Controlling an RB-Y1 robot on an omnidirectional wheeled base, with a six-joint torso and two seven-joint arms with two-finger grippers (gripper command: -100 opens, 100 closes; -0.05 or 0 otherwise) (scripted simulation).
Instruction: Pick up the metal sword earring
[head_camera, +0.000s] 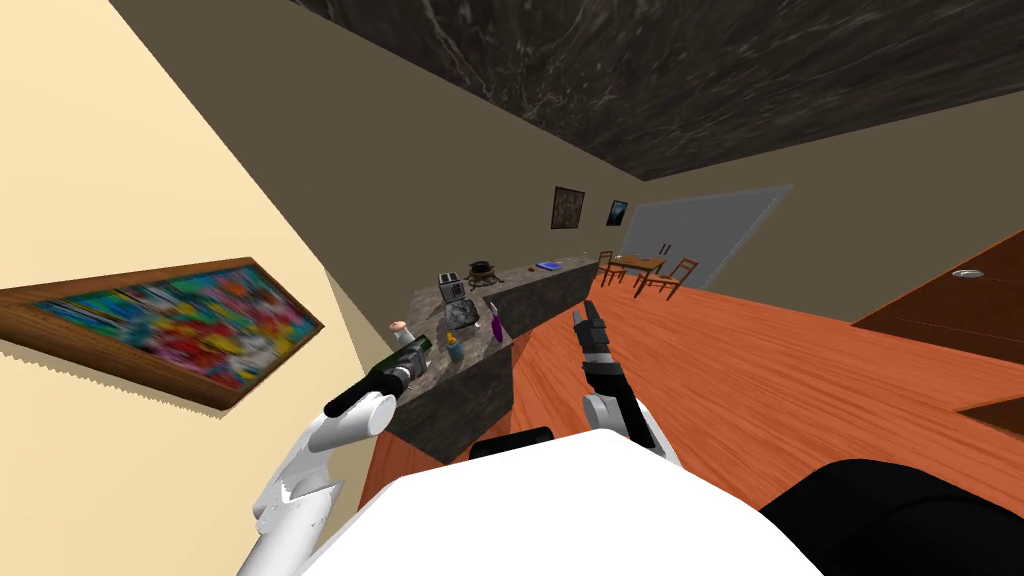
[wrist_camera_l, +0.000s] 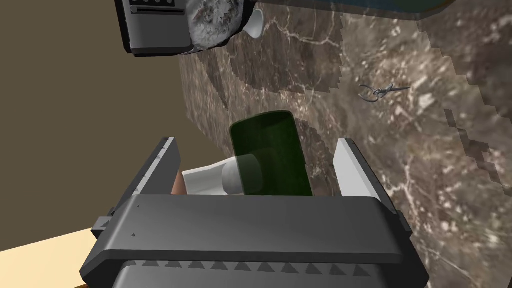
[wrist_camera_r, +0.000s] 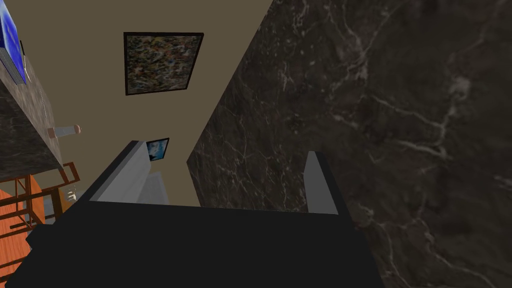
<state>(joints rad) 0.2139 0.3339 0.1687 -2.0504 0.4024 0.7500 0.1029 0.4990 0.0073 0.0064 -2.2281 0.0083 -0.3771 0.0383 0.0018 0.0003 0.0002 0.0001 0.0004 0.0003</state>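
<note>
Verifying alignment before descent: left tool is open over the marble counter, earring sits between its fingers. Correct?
Not quite. The left tool is open over the counter, but the left wrist view shows a green bottle between its fingers. The earring lies on the counter off to one side, outside them.

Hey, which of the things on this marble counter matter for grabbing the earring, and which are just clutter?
For the job: small metal earring; open left gripper; marble counter it lies on.
Just lying about: green bottle, toaster, white container.
</note>
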